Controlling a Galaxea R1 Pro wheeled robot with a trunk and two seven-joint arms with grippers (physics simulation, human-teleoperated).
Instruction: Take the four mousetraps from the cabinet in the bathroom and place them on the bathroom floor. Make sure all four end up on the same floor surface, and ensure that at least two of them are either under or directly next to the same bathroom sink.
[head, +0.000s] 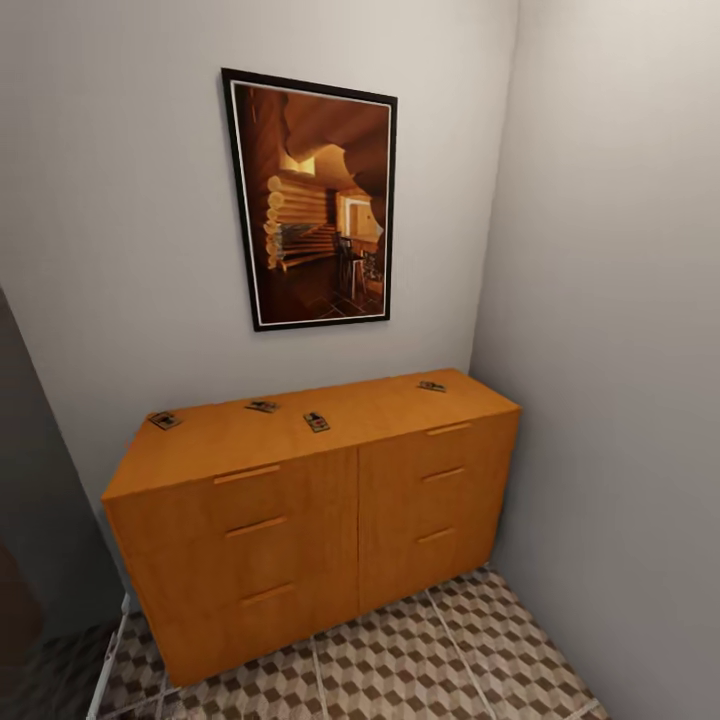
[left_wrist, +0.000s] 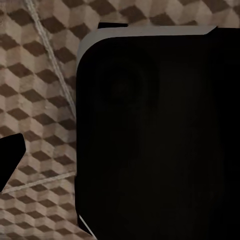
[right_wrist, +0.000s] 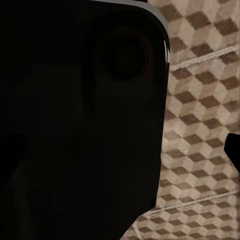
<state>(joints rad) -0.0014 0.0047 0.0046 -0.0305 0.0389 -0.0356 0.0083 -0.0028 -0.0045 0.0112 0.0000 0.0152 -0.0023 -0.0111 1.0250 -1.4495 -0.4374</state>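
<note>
Grippers: we cannot tell open or closed | 4 mousetraps (head: 317, 422) lie on cabinet (head: 300, 520) top | cube-tiled bathroom floor (head: 440, 660) below

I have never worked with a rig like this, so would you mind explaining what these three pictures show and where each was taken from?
These are simulator renders from a wheeled robot with two arms. The large picture comes from its head camera, looking down at an orange-brown cabinet against the wall. Four small mousetraps lie on its top: one near the left end, two towards the middle, one near the right end. A framed picture hangs above. The other two come from cameras near each gripper; both show a dark part of the robot over the cube-patterned bathroom floor. Nothing appears to be held.
</note>
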